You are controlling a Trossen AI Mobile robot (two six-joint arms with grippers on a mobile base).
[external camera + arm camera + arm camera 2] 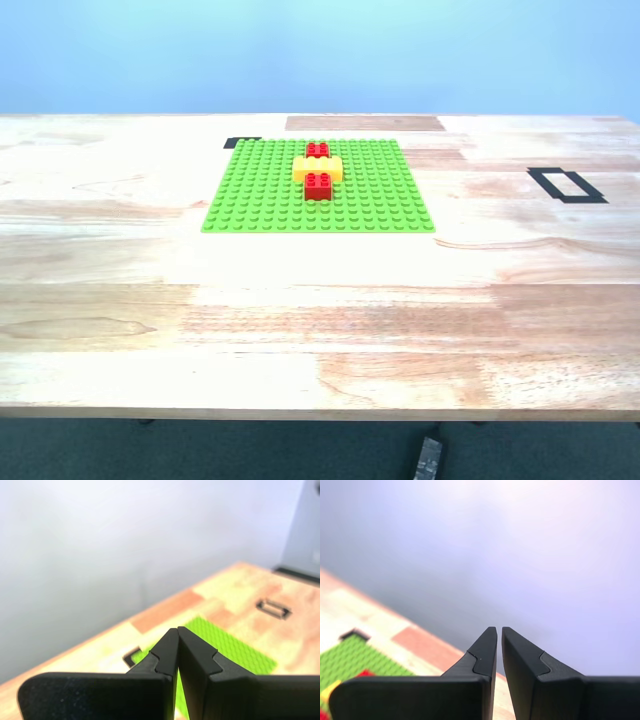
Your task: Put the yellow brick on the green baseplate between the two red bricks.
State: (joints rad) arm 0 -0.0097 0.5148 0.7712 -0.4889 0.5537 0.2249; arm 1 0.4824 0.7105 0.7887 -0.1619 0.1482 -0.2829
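Note:
The green baseplate [318, 186] lies flat on the wooden table at the far middle. The yellow brick [317, 168] sits on it, between the two red bricks: one behind it [317, 150] and one in front [319, 185]. Neither arm shows in the exterior view. My first gripper [177, 630] is shut and empty, high above the table, with the baseplate [235, 647] beyond it. My second gripper [499, 629] is shut and empty, also raised; a corner of the baseplate [355, 655], a red brick [366, 673] and a bit of the yellow brick [329, 690] show below.
A black tape rectangle [566, 184] marks the table at the exterior view's right. A small black tape mark [240, 142] sits at the baseplate's far corner. A darker wood patch [364, 123] lies behind the plate. A blue wall stands behind the table.

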